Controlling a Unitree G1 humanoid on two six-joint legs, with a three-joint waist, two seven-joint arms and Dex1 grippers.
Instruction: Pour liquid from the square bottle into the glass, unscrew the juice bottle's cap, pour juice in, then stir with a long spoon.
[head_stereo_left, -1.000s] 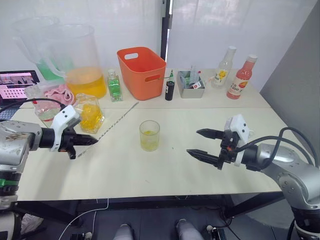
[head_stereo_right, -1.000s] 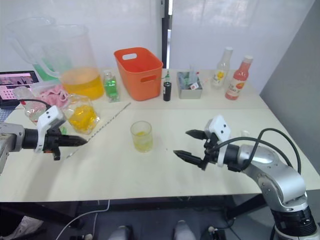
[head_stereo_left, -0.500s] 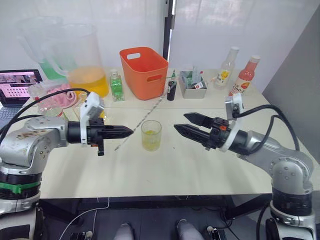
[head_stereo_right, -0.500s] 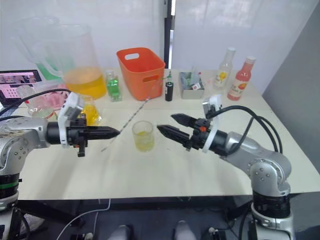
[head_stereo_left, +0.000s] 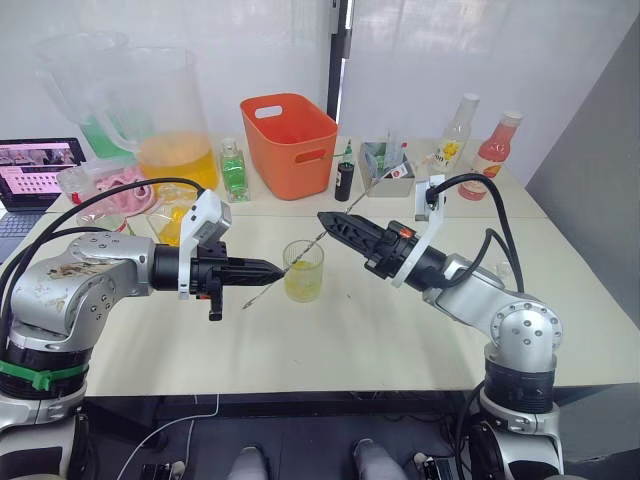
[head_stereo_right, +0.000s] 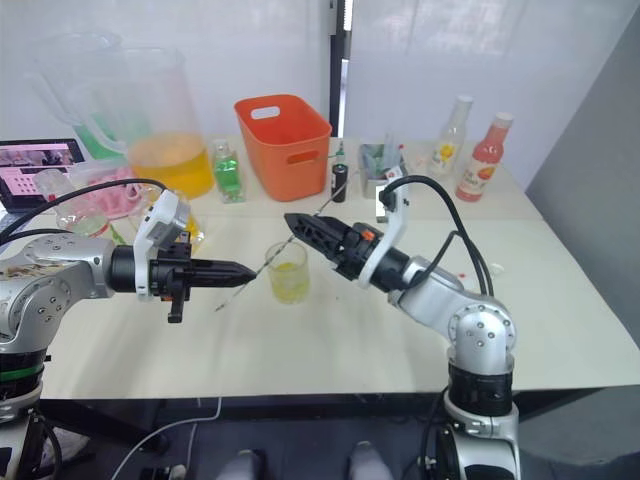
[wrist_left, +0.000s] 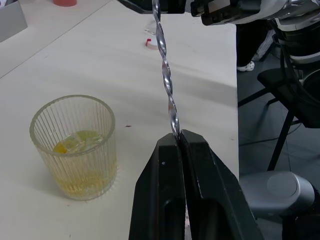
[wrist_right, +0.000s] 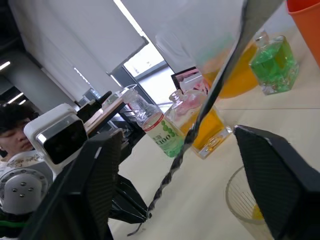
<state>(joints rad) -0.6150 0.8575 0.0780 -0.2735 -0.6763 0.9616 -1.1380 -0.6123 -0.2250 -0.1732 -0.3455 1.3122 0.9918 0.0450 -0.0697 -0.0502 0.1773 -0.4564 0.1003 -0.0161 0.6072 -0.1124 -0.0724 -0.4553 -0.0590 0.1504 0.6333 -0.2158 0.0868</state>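
The glass (head_stereo_left: 302, 270) stands on the worktop (head_stereo_left: 340, 340), a little yellow liquid in it. Just beside it, the left fingers (wrist_left: 182, 150) pinch the long spoon (wrist_left: 165, 75), which slants up past the glass between the parted right fingers (wrist_right: 95, 175). Behind the glass stands the square bottle (wrist_right: 210, 127).

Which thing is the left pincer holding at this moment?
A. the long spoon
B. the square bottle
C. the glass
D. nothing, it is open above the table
A. The left pincer is shut on the twisted stem of the long spoon, which rises from between its fingers, while the glass stands untouched on the table beside it.
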